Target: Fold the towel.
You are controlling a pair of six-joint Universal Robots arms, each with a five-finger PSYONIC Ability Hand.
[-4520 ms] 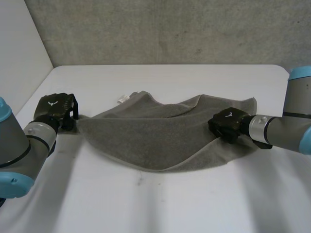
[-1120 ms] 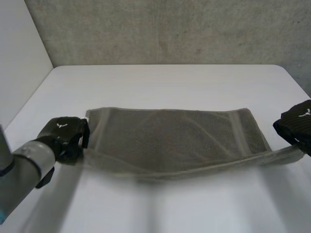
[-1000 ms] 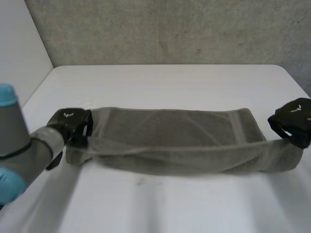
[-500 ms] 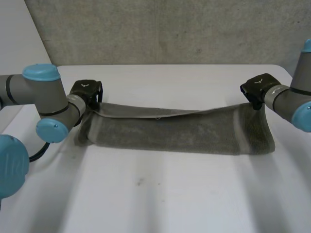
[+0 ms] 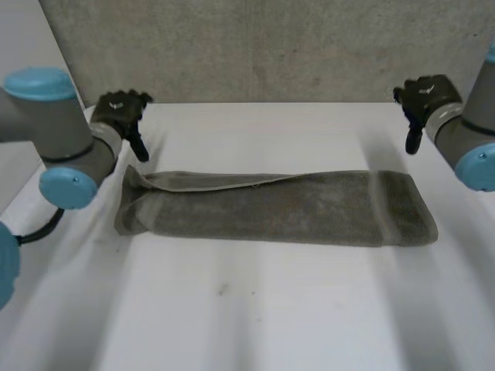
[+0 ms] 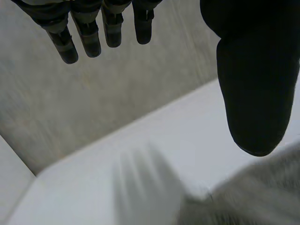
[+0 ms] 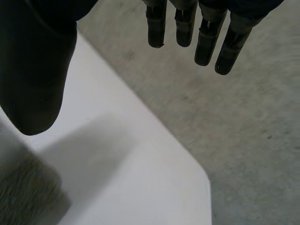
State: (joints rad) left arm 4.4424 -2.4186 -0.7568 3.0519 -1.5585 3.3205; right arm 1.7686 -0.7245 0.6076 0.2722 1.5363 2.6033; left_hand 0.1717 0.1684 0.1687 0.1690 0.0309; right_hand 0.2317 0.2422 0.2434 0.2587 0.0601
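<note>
Lying across the table [image 5: 255,309], the towel [image 5: 271,207] is seen folded into a long band. The left hand [image 5: 117,108] and right hand [image 5: 424,91] are held clear beyond its ends, fingers straight, thumbs apart.

grey towel [image 5: 278,207], white table [image 5: 255,309]

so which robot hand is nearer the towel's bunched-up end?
Left. The left robot hand hangs open just beyond that end of the towel; the right robot hand is open beyond the opposite, flatter end.
</note>
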